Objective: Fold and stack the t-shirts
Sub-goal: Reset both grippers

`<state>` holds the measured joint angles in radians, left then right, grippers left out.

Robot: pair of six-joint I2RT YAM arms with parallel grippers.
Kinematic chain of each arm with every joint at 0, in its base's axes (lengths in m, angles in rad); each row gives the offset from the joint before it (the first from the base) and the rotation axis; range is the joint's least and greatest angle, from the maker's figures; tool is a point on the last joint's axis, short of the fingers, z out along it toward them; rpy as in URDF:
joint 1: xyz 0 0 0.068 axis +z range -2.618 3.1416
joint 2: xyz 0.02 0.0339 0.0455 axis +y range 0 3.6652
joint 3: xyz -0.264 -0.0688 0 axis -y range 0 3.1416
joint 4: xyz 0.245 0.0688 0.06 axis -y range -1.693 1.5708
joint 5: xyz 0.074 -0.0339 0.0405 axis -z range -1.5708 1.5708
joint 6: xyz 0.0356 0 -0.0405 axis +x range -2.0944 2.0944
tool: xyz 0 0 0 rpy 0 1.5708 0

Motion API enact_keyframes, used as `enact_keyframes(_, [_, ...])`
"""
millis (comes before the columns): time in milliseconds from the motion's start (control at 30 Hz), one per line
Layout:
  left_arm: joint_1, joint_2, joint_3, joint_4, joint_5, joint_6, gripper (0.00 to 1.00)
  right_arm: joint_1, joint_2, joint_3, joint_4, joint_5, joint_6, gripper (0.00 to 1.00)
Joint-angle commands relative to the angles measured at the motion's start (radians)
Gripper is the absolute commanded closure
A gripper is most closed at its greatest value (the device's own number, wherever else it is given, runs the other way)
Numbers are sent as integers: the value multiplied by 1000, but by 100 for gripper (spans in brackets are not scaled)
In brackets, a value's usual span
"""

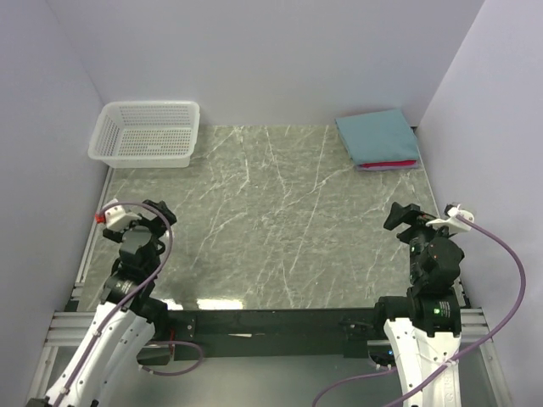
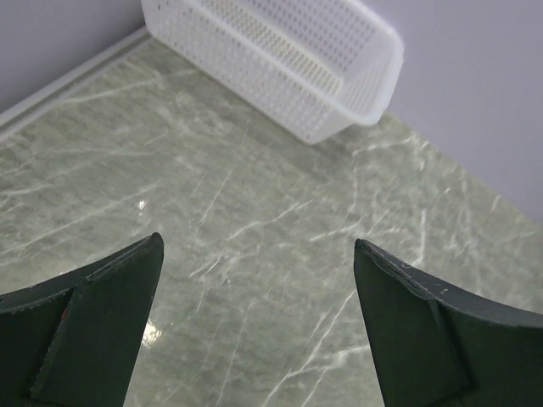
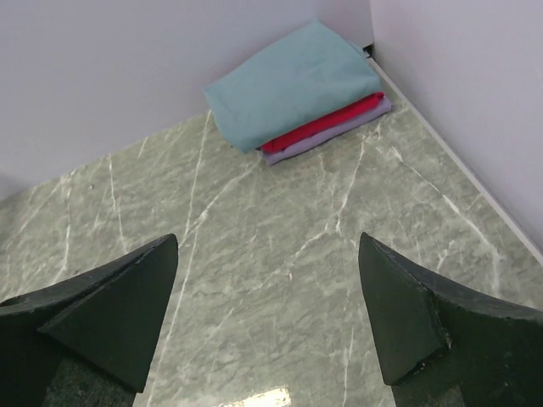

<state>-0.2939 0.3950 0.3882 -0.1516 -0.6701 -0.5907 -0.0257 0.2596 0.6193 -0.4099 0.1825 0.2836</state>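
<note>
Hovering at the near right, the right hand (image 3: 268,254) gapes wide and empty; the left hand (image 2: 259,254) too. Folded, the teal t-shirt (image 3: 293,85) sits atop the crimson t-shirt (image 3: 327,125) and lavender t-shirt (image 3: 339,137) in the surface's (image 1: 254,220) far right corner. Pull away high, don't nudge that stack!

Bright, even light, faint soft shadows, small glare spots on the tabletop (image 1: 254,212), wrist views perhaps slightly soft
</note>
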Motion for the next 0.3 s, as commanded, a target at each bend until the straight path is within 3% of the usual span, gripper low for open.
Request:
enact_keyframes(0, [4, 68, 46, 29, 30, 12, 1, 6, 1, 0, 57, -12, -14, 7])
enact_keyframes(267, [6, 94, 49, 46, 67, 22, 1, 6, 30, 10, 46, 12, 12, 7])
